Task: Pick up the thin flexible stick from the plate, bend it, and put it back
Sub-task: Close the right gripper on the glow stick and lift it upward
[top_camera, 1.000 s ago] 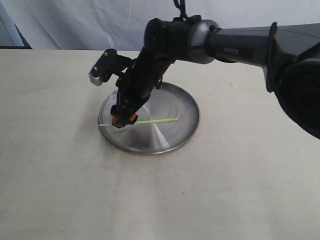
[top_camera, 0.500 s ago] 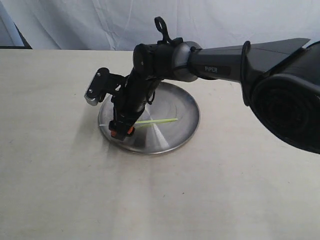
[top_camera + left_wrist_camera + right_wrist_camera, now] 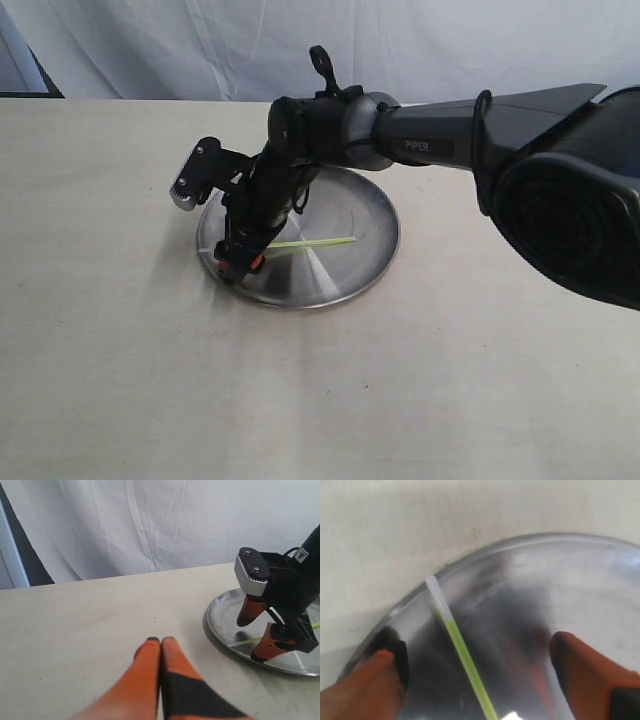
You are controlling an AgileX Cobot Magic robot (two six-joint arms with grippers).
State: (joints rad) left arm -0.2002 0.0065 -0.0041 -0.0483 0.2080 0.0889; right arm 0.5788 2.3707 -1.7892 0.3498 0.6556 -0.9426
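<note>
The thin flexible stick (image 3: pixel 312 242) is lying on the plate (image 3: pixel 390 228), one end at its left rim, and you are straddling that end with the right gripper (image 3: pixel 236 266) spread wide. The left gripper (image 3: pixel 160 641) is idling, pinched together and empty; the pickup probably calls for closing low on the stick.

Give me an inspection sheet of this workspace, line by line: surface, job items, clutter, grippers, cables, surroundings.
Surface: plain beige table.
Job's things: steel plate on the table; yellow-green stick lying straight in it, one tip at the rim.
Clutter: nothing seen.
Grippers: right gripper open, low in the plate, straddling the stick; left gripper shut, empty, off the plate.
Cables: black loop atop the right arm, likely a cable.
Surroundings: white curtain behind the table.
</note>
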